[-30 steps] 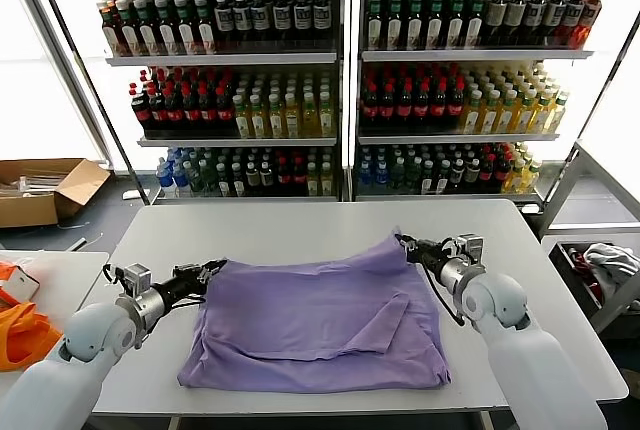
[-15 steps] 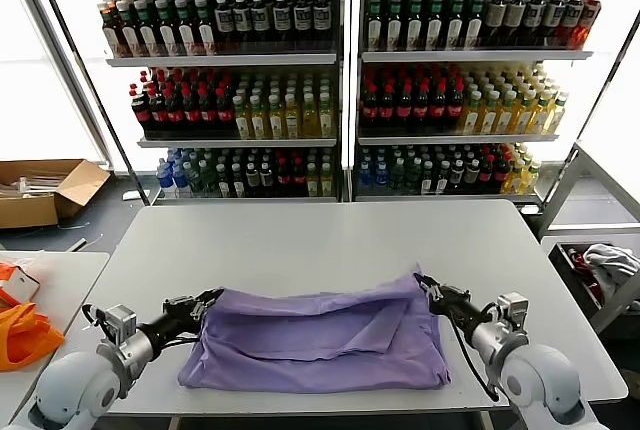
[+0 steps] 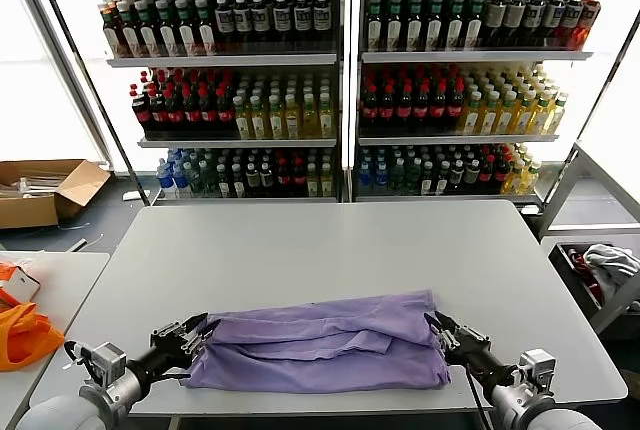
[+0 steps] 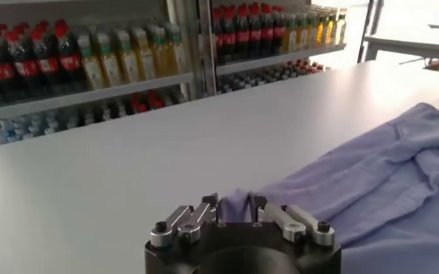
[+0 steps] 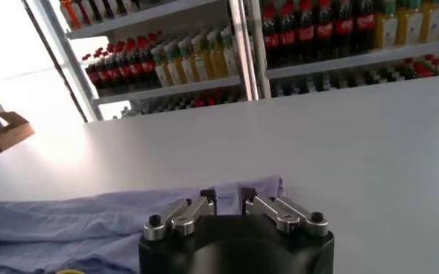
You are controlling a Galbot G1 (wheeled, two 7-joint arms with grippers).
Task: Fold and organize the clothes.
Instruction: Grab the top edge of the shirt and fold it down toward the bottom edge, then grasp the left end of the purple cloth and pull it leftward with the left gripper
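Head view is giving the whole picture: the lavender T-shirt (image 3: 318,342) is lying folded along the near edge of the white surface (image 3: 320,240), its long axis running left to right, folded edge facing the drink shelves (image 3: 340,80). The left gripper (image 3: 192,339) is sitting at the shirt's left end, the right gripper (image 3: 438,331) at its right end. An orange bag (image 3: 25,335) is resting on the side table, seen from the head only.

The left wrist view is adding the close detail: the left gripper (image 4: 238,211) has its jaws parted a little, with a pinch of purple cloth between them; whether they are gripping it, I cannot tell. The right wrist view is showing the right gripper (image 5: 229,201) likewise slightly parted at the shirt's corner (image 5: 260,186).

Compared with a second ago, the far edge has been drawn toward the robot and the shirt is now a narrower band.
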